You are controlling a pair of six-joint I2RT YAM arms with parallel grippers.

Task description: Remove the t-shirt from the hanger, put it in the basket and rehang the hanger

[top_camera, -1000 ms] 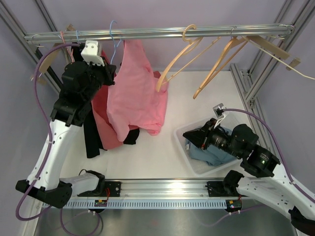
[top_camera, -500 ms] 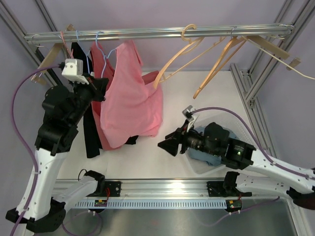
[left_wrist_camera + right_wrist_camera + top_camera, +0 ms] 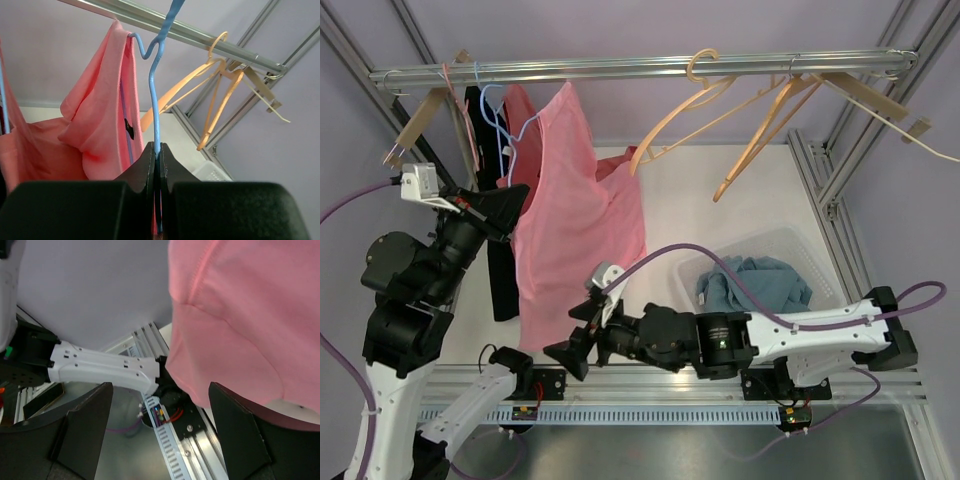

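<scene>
A pink t-shirt (image 3: 580,220) hangs on a blue wire hanger (image 3: 527,124) below the rail (image 3: 720,65). My left gripper (image 3: 512,198) is shut on the hanger's wire beside the shirt's left edge. In the left wrist view the blue hanger (image 3: 156,100) runs up from between the closed jaws of the left gripper (image 3: 157,150), with the t-shirt (image 3: 100,130) draped to its left. My right gripper (image 3: 570,350) is open just under the shirt's lower hem, near the front rail. In the right wrist view the t-shirt (image 3: 250,315) hangs above the right gripper (image 3: 160,390), touching neither finger.
Three bare wooden hangers (image 3: 680,120) (image 3: 770,130) hang to the right on the rail. A clear bin (image 3: 692,272) holding a blue garment (image 3: 755,285) stands at the right. Dark garments (image 3: 505,280) hang behind the pink shirt at the left. Frame posts stand on both sides.
My left arm has drawn the hanger and shirt left and toward the near edge. My right gripper left the bin, swung left under the shirt's hem and opened wide.
</scene>
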